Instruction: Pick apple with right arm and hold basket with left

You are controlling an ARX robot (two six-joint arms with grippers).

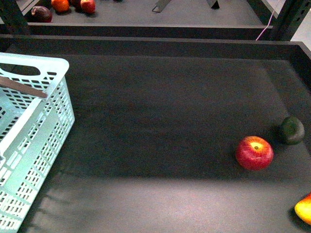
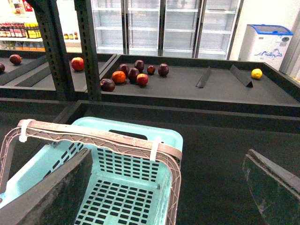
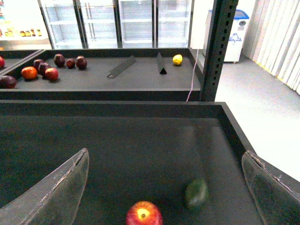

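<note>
The black table (image 1: pixel 160 97) carries a dark green round fruit (image 1: pixel 292 130) near its right wall and an orange-yellow fruit (image 1: pixel 304 208) cut by the frame edge, while a rear table (image 2: pixel 211 93) holds clustered dark red fruit (image 2: pixel 133 74) and one yellow fruit (image 2: pixel 256 73).

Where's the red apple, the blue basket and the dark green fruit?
apple (image 1: pixel 254 152): front view, middle of its red skin.
basket (image 1: pixel 43 145): front view, slotted side wall.
dark green fruit (image 1: pixel 291 130): front view, its middle.
</note>
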